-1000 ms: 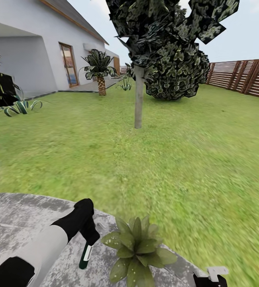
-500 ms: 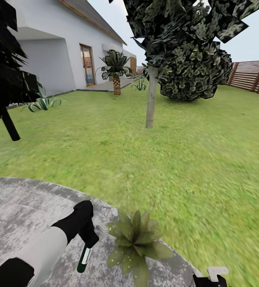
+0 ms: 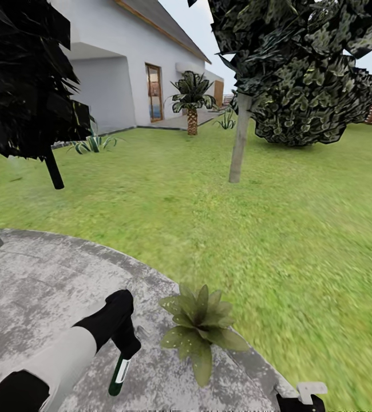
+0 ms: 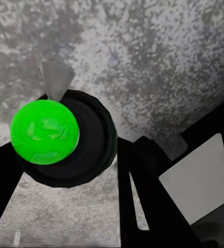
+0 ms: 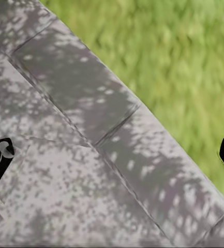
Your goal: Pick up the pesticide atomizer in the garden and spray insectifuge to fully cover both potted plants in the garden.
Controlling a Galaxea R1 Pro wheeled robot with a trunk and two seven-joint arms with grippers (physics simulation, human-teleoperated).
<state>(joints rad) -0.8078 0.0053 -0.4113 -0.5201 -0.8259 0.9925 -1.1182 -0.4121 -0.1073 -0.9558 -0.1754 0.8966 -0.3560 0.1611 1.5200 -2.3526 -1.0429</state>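
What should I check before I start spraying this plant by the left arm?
1. Pesticide atomizer in the left tool: ok, the bottle hangs from it, base pointing down at the patio.
2. Nozzle aimed at the potted plant: not ok, the bottle points at the concrete beside the plant.
3. Plant within view: ok, it stands at the patio edge, next to the lawn.
4. Second potted plant located: cannot tell.
5. Right tool free: ok, its fingers stand apart over the patio edge in the right wrist view, nothing between them.
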